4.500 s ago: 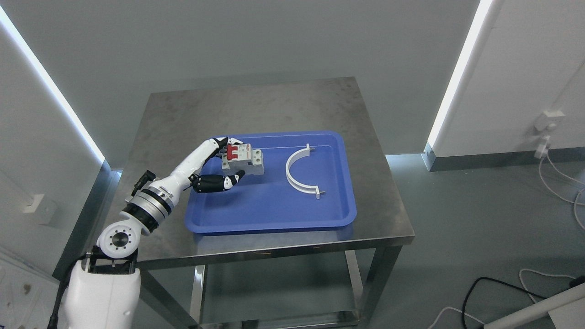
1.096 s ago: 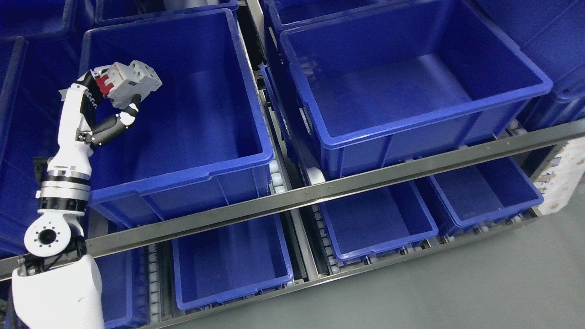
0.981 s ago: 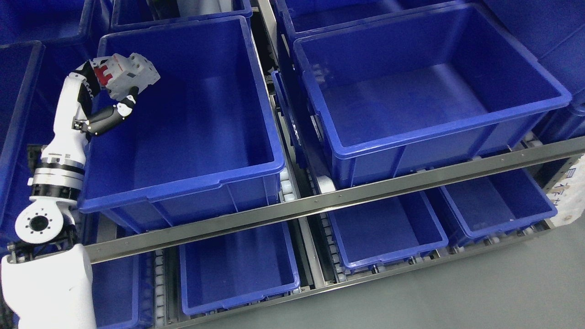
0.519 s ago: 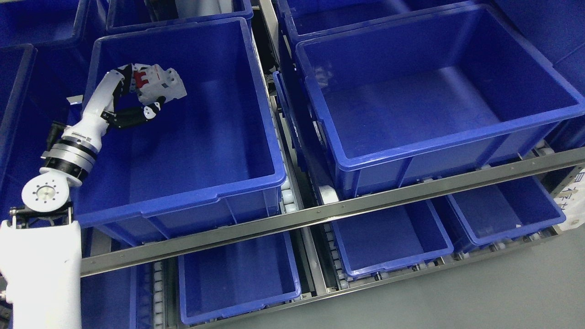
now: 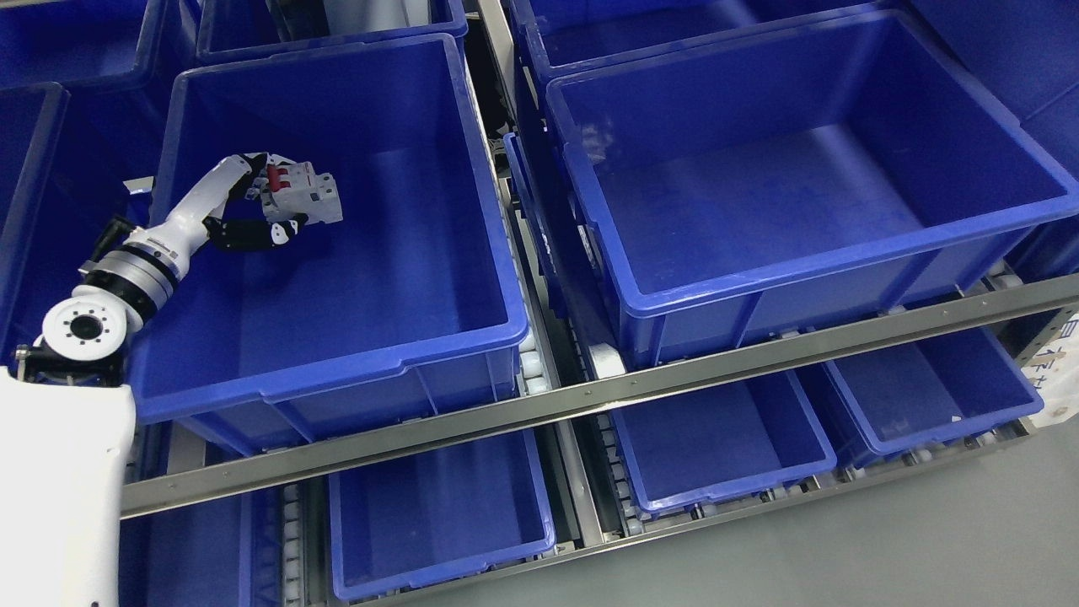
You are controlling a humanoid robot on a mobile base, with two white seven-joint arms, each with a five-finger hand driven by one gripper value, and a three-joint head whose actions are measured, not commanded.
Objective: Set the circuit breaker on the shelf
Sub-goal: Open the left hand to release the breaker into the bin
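Observation:
A white circuit breaker [image 5: 302, 194] with red switches is held in my left hand [image 5: 268, 206]. The hand reaches over the left wall into a large blue bin [image 5: 337, 371] on the upper shelf level. The fingers are curled around the breaker, thumb below and other fingers above. The breaker is low inside the bin, over its floor at the left rear part; I cannot tell whether it touches the floor. My right hand is not in view.
A second large blue bin [image 5: 809, 278] stands to the right on the same level. A metal shelf rail [image 5: 590, 396] runs across the front. Smaller blue bins [image 5: 438, 565] [image 5: 716, 497] sit on the lower level. More bins stand behind and to the left.
The view went from a table with a tray to the shelf of bins. Over the last second my left hand moved right and down into the bin with the breaker.

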